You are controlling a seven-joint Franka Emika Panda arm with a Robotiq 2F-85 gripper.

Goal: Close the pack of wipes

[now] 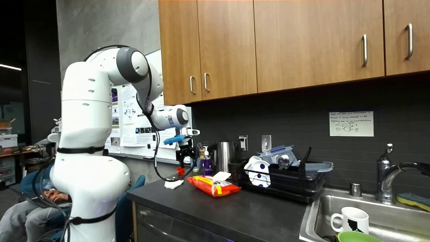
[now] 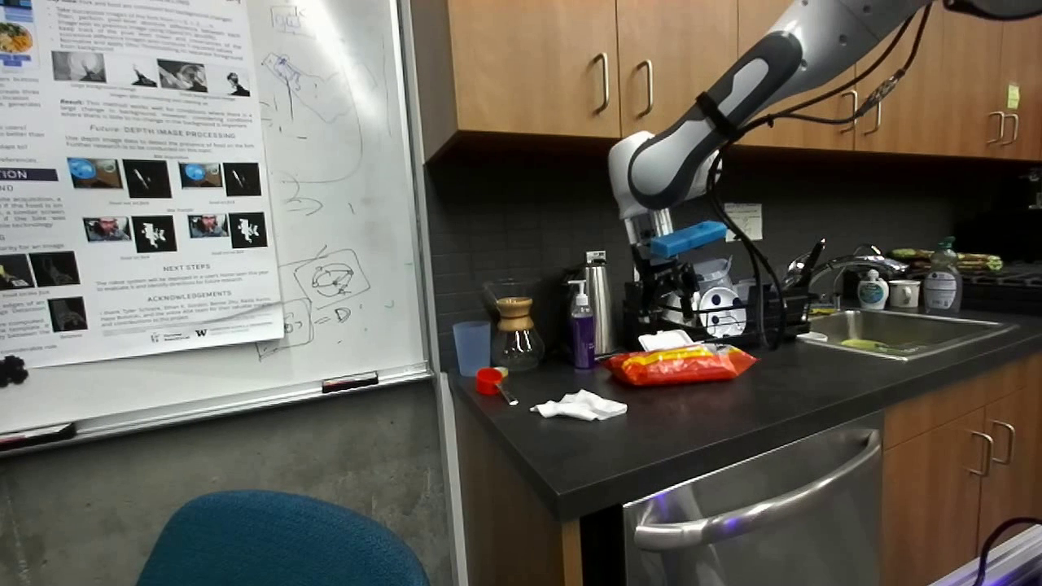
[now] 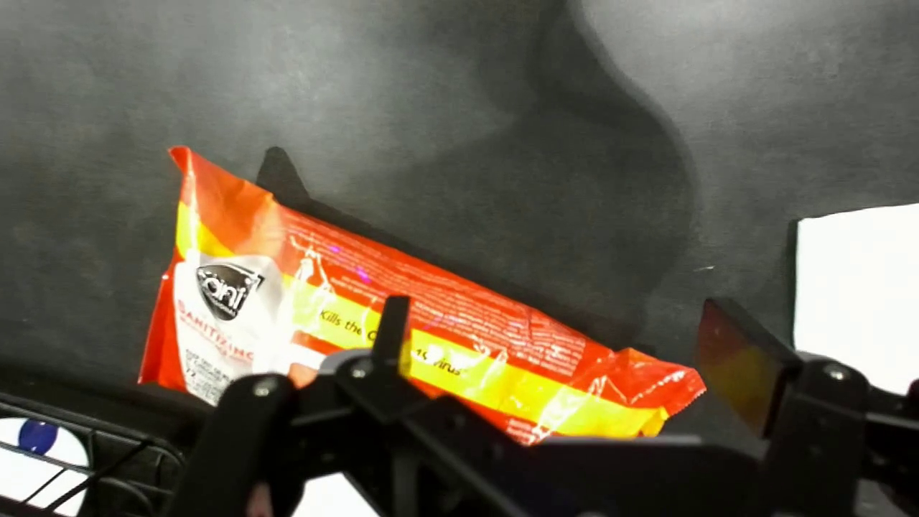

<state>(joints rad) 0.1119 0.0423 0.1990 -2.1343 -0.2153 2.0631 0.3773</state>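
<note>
The red-orange pack of wipes (image 1: 201,184) with yellow markings lies on the dark counter; it also shows in an exterior view (image 2: 692,368) and the wrist view (image 3: 502,323). Its white lid (image 1: 221,176) is raised and tilted up from the pack's top; it also shows in an exterior view (image 2: 666,339). In the wrist view the gripper hides most of the lid. My gripper (image 3: 554,309) is open and empty above the pack, fingers apart. In both exterior views the gripper (image 1: 188,159) (image 2: 667,309) hangs clear of the pack.
A white tissue (image 2: 580,405) lies near the counter's end, beside a red measuring cup (image 2: 488,381). A purple bottle (image 2: 583,334), a steel kettle (image 1: 225,156) and a glass carafe (image 2: 517,346) stand behind. A black dish rack (image 1: 285,185) stands beside the pack, before the sink (image 1: 310,218).
</note>
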